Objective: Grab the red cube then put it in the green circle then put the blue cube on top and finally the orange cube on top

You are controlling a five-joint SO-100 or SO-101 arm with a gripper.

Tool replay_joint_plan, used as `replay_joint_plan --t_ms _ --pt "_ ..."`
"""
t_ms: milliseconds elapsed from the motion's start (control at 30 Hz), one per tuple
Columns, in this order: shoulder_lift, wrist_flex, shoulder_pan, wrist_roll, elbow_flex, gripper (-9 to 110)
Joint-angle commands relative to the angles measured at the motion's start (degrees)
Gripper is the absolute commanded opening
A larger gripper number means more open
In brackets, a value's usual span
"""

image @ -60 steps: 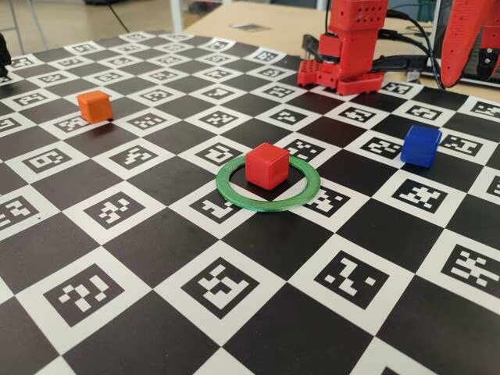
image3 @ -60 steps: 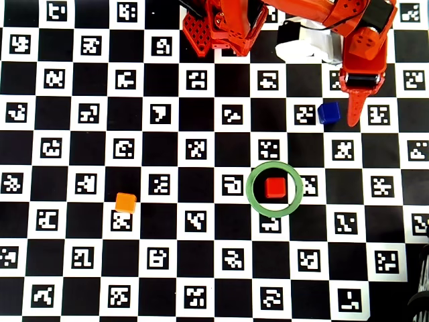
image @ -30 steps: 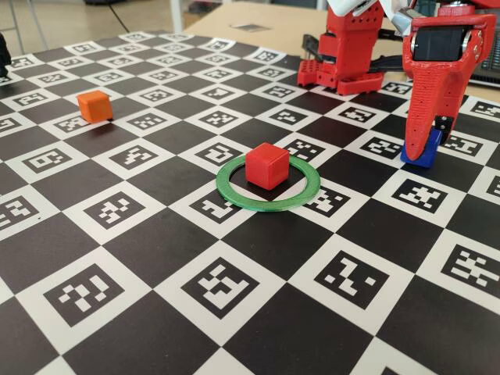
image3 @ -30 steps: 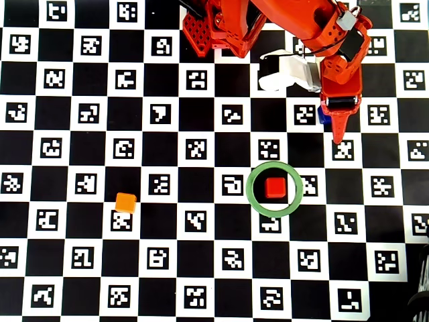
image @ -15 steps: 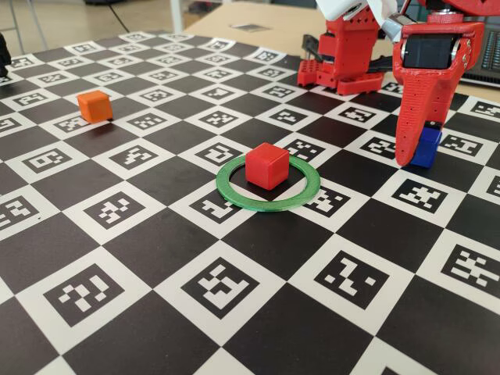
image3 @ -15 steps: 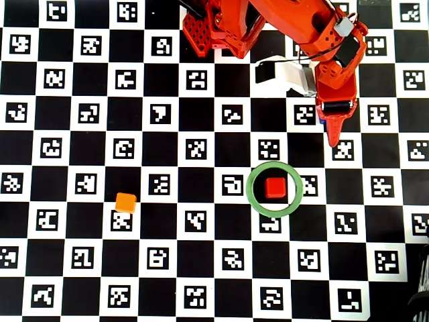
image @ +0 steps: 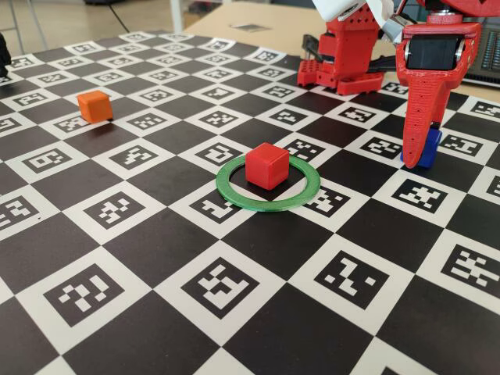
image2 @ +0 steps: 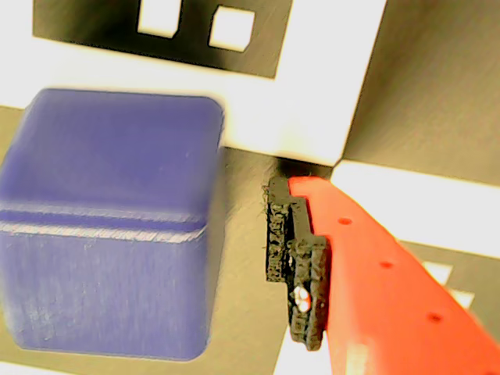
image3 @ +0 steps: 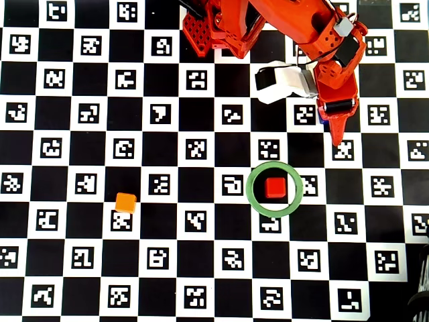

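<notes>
Red cube (image: pixel 266 165): inside green circle (image: pixel 234 195); first step done.
Blue cube (image2: pixel 109 234): on worktop, unlifted.
Gripper (image: pixel 419 152): newly lowered astride blue cube, open, gap visible; closing due.

A black-and-white checkerboard mat (image: pixel 258 258) printed with square fiducial markers covers the work surface, filling the overhead view edge to edge. In the fixed view, a pale wooden tabletop (image: pixel 258 19) lies beyond the mat's far edge, with a light floor (image: pixel 70 16) and thin metal furniture legs (image: pixel 35 23) at upper left. Lighting is even and bright.
</notes>
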Motion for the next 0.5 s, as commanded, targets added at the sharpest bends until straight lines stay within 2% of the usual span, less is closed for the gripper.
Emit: replay_joint_plan --t_ms 0,467 --pt "0.3 0.6 0.3 -2.5 -1.5 42" --pt "-0.3 0.9 0.2 -3.8 -4.2 35"
